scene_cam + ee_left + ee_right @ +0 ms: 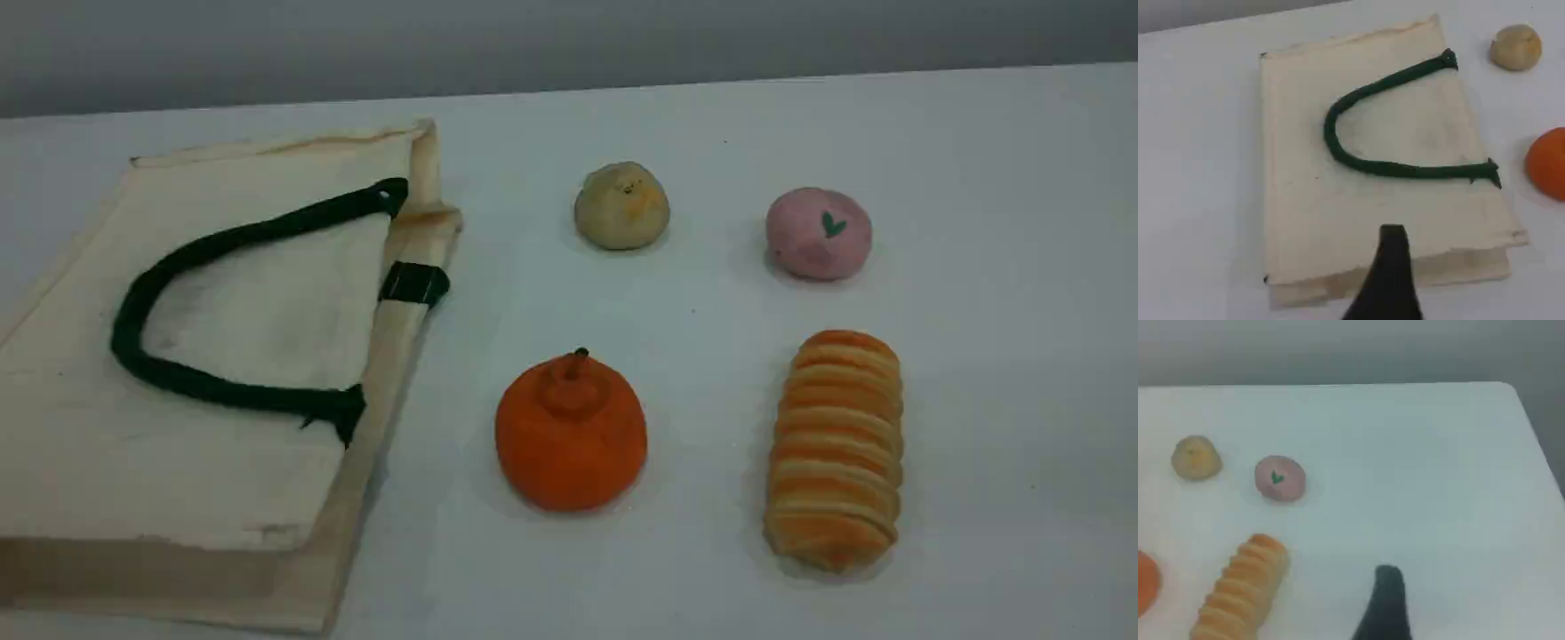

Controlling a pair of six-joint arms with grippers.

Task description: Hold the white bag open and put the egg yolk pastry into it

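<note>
Four foods show in the scene view; egg yolk pastry [621, 205] at 12 o'clock, white bag [204, 356] at 9. Only wrist views show each gripper, apparently released.

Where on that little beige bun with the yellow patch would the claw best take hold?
Probably across the egg yolk pastry's round sides, coming straight down from above: it sits alone on the table, domed, with clear space all round.

soft even light, faint shadows, slightly blurry.
</note>
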